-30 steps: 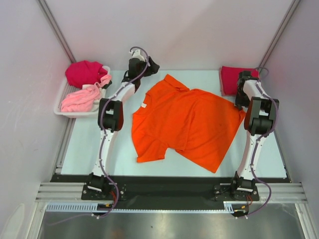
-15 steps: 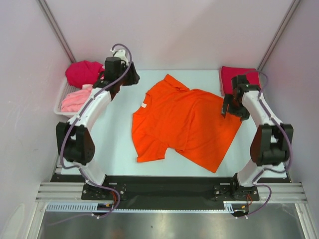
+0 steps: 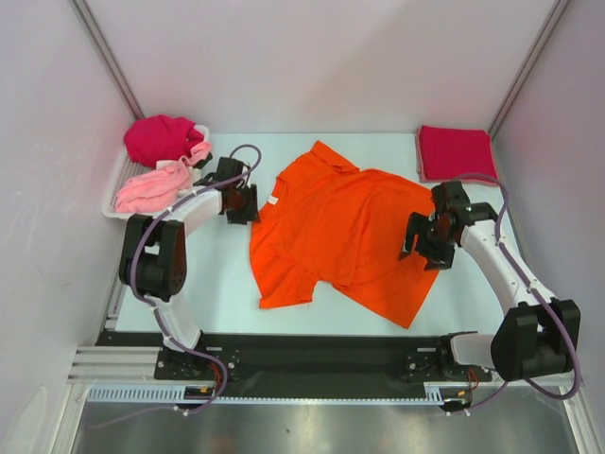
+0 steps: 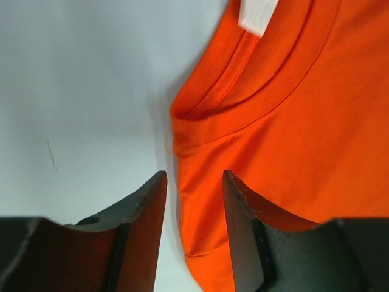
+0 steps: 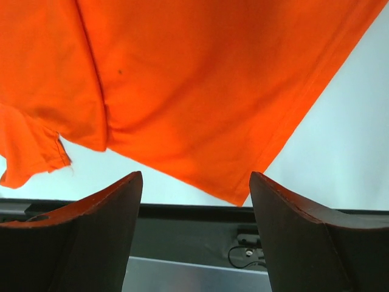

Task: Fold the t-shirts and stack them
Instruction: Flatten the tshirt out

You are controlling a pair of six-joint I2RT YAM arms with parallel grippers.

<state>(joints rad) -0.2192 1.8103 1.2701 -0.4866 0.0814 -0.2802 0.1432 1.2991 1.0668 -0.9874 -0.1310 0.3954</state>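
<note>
An orange t-shirt lies spread flat mid-table, collar toward the back left. My left gripper is low at its left shoulder edge beside the collar. In the left wrist view that gripper is partly open, and the orange cloth's edge lies between its fingers without being pinched. My right gripper hovers over the shirt's right side. In the right wrist view it stands wide open and empty above the orange cloth near the hem corner. A folded crimson t-shirt lies at the back right.
A white tray at the back left holds a magenta t-shirt and a pale pink one. A white neck label shows inside the orange collar. The table's dark front rail runs below the hem.
The left arm swung from the back by the tray down to the orange shirt's shoulder, its jaws narrowing. The right arm left the crimson shirt and came forward over the orange shirt's right side.
</note>
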